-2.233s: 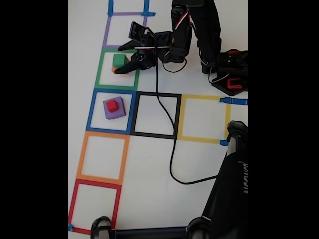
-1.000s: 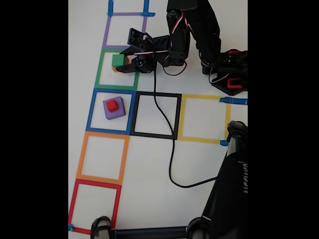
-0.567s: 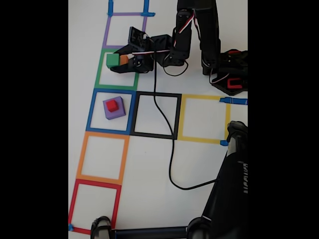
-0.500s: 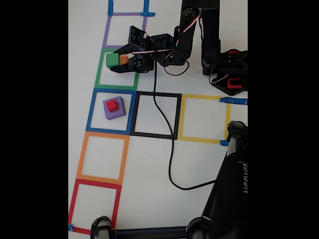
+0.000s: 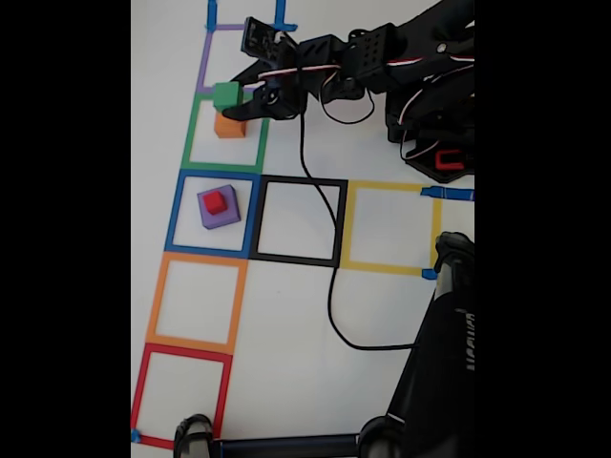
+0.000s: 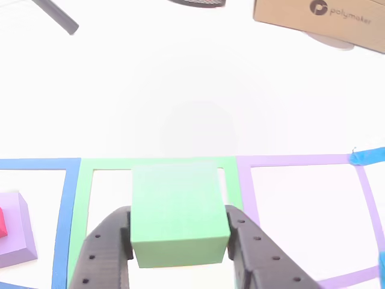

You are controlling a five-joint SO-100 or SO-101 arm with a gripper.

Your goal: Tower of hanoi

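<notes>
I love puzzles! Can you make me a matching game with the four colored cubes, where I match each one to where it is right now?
Things:
1. green cube
2. orange cube
3. purple cube
4. red cube

Places:
A. sitting on top of another cube
B. on the table in the green tape square, nothing on it
C. held between the gripper fingers
D. on the table in the blue tape square, under a cube

Pairs: 1-C, 2-B, 3-D, 4-A
</notes>
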